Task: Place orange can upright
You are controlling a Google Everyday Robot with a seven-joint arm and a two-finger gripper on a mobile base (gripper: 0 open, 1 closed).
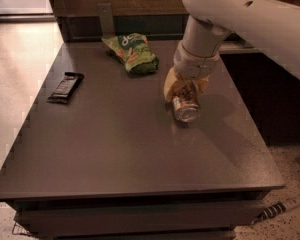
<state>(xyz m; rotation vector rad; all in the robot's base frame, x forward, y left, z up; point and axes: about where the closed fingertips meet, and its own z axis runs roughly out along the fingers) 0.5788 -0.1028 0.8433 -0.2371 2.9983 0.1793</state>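
Note:
The orange can [186, 108] lies tilted on the dark table [120, 149], right of the middle, its silver end facing the front. My gripper [184, 90] comes down from the white arm at the upper right and sits around the can's far end, its pale fingers [169, 86] on either side of it. The can's body is mostly hidden by the gripper.
A green snack bag [132, 52] lies at the back middle of the table. A flat black wrapped bar [65, 87] lies at the left. The table's right edge is near the can, with speckled floor [290, 194] beyond.

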